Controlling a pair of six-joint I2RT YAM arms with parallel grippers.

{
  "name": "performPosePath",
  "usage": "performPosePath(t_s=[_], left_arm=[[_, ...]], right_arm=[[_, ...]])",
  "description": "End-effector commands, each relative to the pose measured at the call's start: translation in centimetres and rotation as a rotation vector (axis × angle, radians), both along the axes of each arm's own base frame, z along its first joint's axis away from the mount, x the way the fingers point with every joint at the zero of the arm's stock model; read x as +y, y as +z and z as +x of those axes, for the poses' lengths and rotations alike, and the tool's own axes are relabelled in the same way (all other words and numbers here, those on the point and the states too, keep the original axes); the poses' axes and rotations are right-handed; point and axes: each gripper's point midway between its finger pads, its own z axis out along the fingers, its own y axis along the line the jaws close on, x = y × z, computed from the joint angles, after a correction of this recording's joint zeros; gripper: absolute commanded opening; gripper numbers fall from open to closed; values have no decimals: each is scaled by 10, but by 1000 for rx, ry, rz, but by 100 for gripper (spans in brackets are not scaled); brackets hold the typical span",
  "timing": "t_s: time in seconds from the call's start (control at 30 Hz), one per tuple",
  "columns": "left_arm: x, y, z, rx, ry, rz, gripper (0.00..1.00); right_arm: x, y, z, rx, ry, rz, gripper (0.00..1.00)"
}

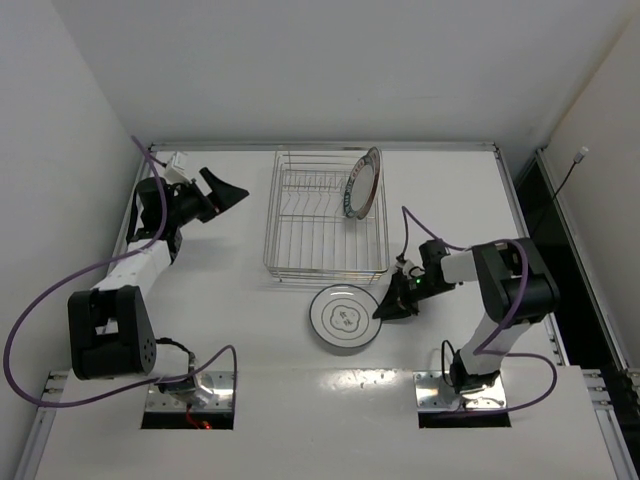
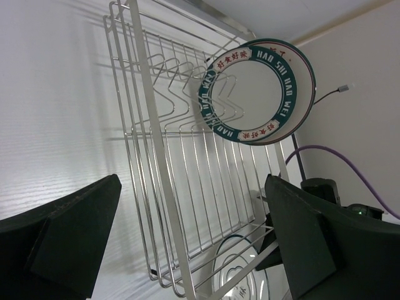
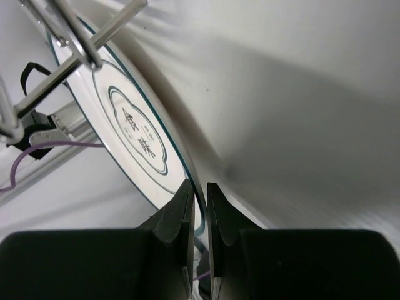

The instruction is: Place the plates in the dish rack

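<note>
Top external is showing the white surface (image 1: 220, 320) carrying everything, w/ the dish rack (image 1: 325, 272) sitting mid-surface. Two plates are looking loaded already. A teal-rimmed plate (image 1: 361, 183) is standing on edge at the rack's far R corner, leaning a bit. Left wrist view is showing what's prob a second plate (image 2: 310, 87) tucked right behind it; can't tell if they're touching. The third plate (image 1: 345, 318), white w/ a grey ring and small centre motif, is lying flat on the surface just in front of the rack's near R corner, outside the wires.

R hand (image 1: 392, 305) is reaching in low from that plate's R side. Right wrist view is showing its fingers pinching together on the rim, edge running btwn them. L hand (image 1: 228, 195) is hanging off to the L of the rack, well apart from it, fingers spread wide, holding nothing.

Step in hand, as I'm reading it: grasping the last plate, lift not yet begun since it's lying flat. Next move is prob calling for tipping the plate up onto its edge while lifting, clearing the rack's near rail, then lowering it into a free slot nearer than the standing pair. Grip is sitting on thin rim only, so I'm expecting slip or swing to be the risk.
</note>
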Motion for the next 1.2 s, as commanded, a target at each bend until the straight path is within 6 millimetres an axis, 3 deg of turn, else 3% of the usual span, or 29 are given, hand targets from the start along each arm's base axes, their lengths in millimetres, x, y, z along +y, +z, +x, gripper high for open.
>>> performPosePath(t_s=[0.0, 0.2, 0.37, 0.47, 0.63, 0.77, 0.8, 0.87, 0.9, 0.97, 1.0, 1.07, 1.1, 1.17], left_arm=[[-4, 16, 4, -59, -21, -3, 100], [-3, 16, 4, -54, -23, 4, 100], [-2, 14, 5, -50, -16, 13, 100], [-2, 14, 5, -50, -16, 13, 100], [-2, 14, 5, -45, -14, 6, 100], [-1, 13, 3, -40, -2, 1, 100], [-1, 10, 5, -29, -2, -1, 100], [-1, 8, 4, -20, -2, -2, 100], [-1, 8, 4, -20, -2, -2, 100], [0, 6, 5, -10, 10, 0, 100], [0, 8, 5, -10, 10, 0, 100], [2, 11, 5, -24, 17, 11, 100], [2, 11, 5, -24, 17, 11, 100], [2, 9, 5, -15, 17, 10, 100]], right_arm=[[-16, -12, -3, -24, -19, -136, 0], [-35, 11, -9, -71, -102, -281, 0], [-47, 27, -26, -91, -145, -367, 0], [-60, 50, -31, -170, -177, -464, 0], [-79, 125, -33, -346, -234, -559, 0], [-97, 170, -35, -417, -281, -636, 0], [-99, 196, -28, -479, -313, -631, 0], [-110, 226, -23, -544, -378, -668, 0], [-111, 261, -9, -619, -422, -658, 0], [-115, 294, 12, -690, -467, -677, 0], [-114, 319, 34, -725, -495, -681, 0], [-111, 343, 67, -808, -507, -684, 0], [-111, 365, 82, -861, -534, -680, 0], [-109, 365, 124, -866, -539, -745, 0]])
